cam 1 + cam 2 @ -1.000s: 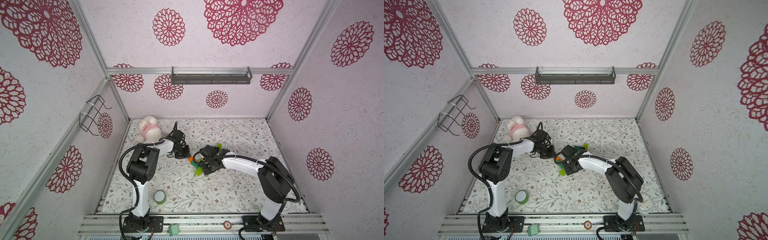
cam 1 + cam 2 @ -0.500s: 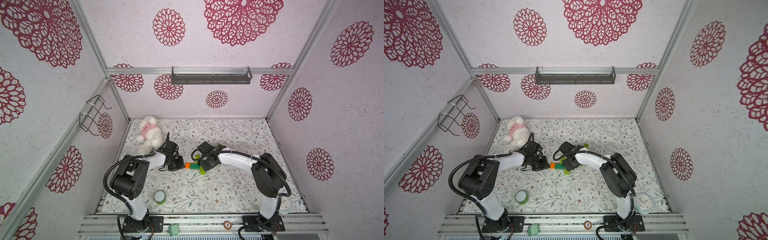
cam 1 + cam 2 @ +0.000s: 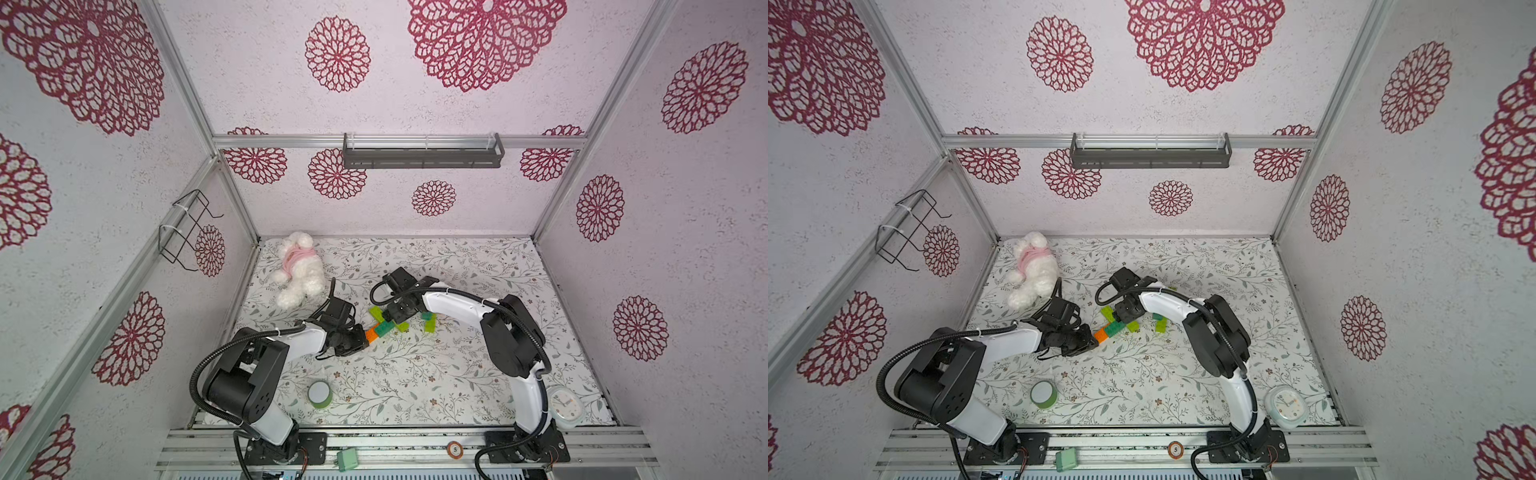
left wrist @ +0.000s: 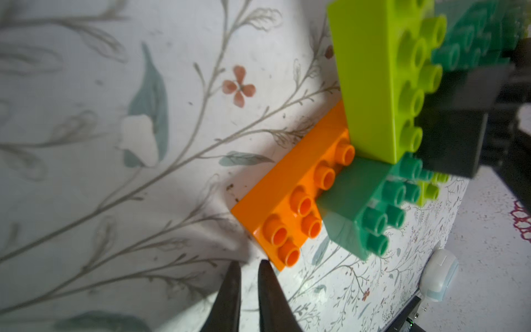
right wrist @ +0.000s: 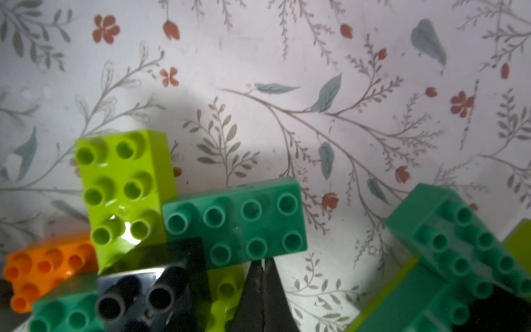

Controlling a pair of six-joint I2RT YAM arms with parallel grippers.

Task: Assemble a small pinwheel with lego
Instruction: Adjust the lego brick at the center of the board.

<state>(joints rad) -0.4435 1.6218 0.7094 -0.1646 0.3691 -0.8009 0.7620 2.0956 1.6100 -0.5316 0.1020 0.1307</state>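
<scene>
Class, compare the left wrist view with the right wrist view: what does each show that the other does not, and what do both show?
Left wrist only: the left gripper and the clock. Right wrist only: a separate green brick apart from the cluster. Both: the right gripper and the joined orange brick, lime brick and black brick.

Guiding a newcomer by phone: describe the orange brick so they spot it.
On the floral table, find the brick cluster near the middle. The orange brick lies at its end by the left fingers, the only orange among green, lime and black.
</scene>
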